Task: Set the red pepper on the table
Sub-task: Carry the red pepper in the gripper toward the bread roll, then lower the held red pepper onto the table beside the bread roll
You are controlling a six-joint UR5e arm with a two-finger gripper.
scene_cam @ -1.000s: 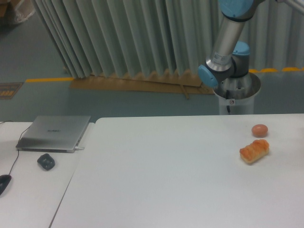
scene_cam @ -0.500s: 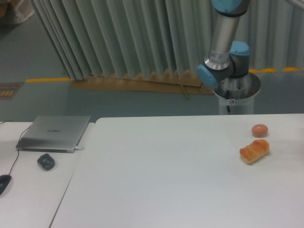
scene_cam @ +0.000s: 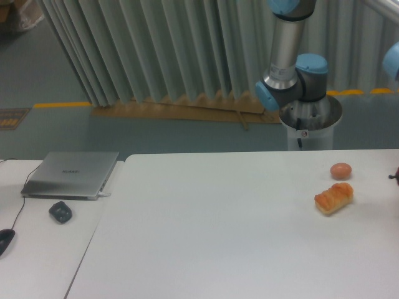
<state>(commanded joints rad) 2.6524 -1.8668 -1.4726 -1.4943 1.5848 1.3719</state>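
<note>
A big white table (scene_cam: 218, 237) fills the lower part of the view, and near its right side lie an orange-brown bread roll (scene_cam: 334, 198) and, just behind it, a small tan-pink ball (scene_cam: 341, 170), the two close together but not touching. Behind the table stands the robot arm (scene_cam: 288, 56), its grey tube rising out of the top of the view from blue-capped joints on a round metal base (scene_cam: 310, 121), with another blue cap (scene_cam: 393, 61) just showing at the right edge. The gripper itself cannot be made out: at the far right edge, at about the height of the ball, only the red pepper's dark stem and a sliver of its red side poke into view, so there is no telling how wide the fingers are or whether they hold anything. The red pepper is only just visible in the picture. To the left is a narrower white desk (scene_cam: 43, 249) with a closed grey laptop (scene_cam: 72, 174), a small dark object (scene_cam: 60, 212) in front of it and a black mouse (scene_cam: 5, 240) with its cable at the left edge
</note>
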